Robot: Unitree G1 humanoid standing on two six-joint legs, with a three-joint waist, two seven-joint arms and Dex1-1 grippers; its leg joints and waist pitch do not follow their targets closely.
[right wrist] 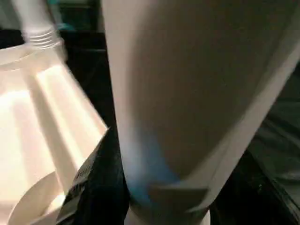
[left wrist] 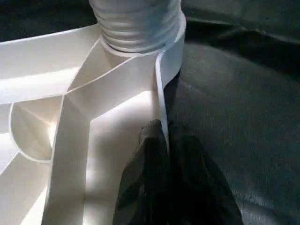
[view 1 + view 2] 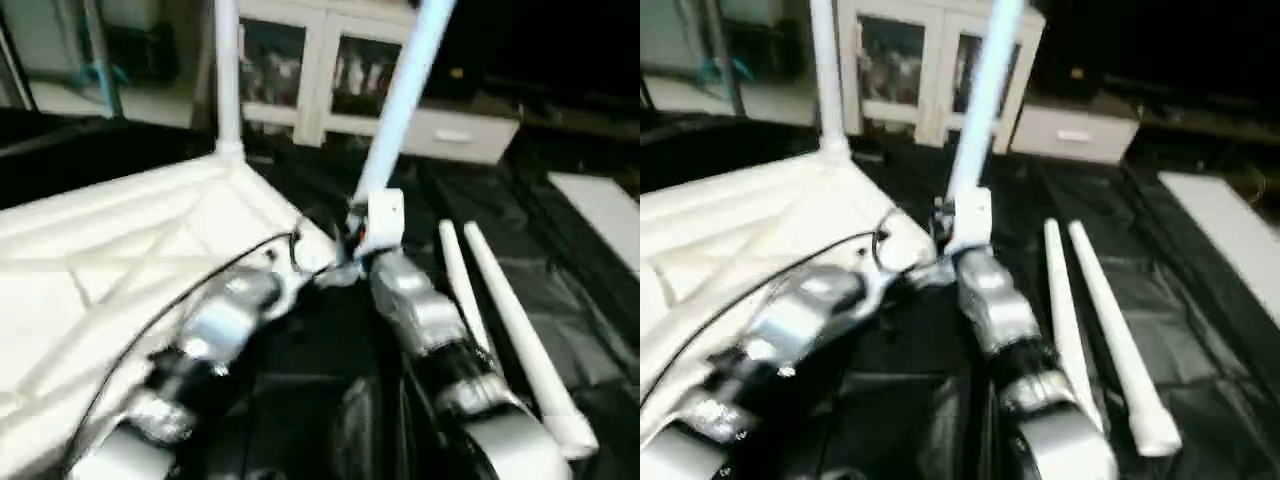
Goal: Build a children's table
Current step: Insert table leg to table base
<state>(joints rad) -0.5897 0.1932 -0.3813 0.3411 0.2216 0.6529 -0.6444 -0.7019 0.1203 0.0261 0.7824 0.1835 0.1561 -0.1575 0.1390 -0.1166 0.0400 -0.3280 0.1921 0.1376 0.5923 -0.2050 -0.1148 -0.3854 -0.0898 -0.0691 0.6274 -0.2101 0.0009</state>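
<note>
Kids' tabletop (image 3: 120, 250) lies upside down on the black-draped table (image 3: 560, 300), ribbed underside up, taking up the left side of the head views. One leg (image 3: 227, 75) is already standing upright in the far corner socket, its threaded base visible in the right wrist view too (image 1: 40, 35).

Left tool (image 2: 161, 180) is pressed together, pinching the thin white side wall of the tabletop at its rim, w/ one black finger (image 2: 140, 183) inside the wall and the other outside over the black cloth. Just beyond the grip, a threaded leg end (image 2: 136, 23) sits in a round corner socket.

Right tool (image 3: 362, 240) sits at the near-right corner of the tabletop, next to the left tool. It holds a second leg (image 3: 405, 90), which rises steeply from it and leans a bit to the right toward the top of the pic. In the right wrist view that leg (image 1: 187, 93) is v. close to the lens, w/ one black finger (image 1: 96, 183) against its side; tool is about half spread, clamped around the tube.

Two more legs (image 3: 500, 330) lie flat on the black cloth to the right of the right forearm, side by side, nearly touching at the far ends & spreading toward the near ends. A flat white board (image 3: 605, 215) lies further right at the table's edge. White cabinet (image 3: 330, 70) w/ glass doors stands behind.
</note>
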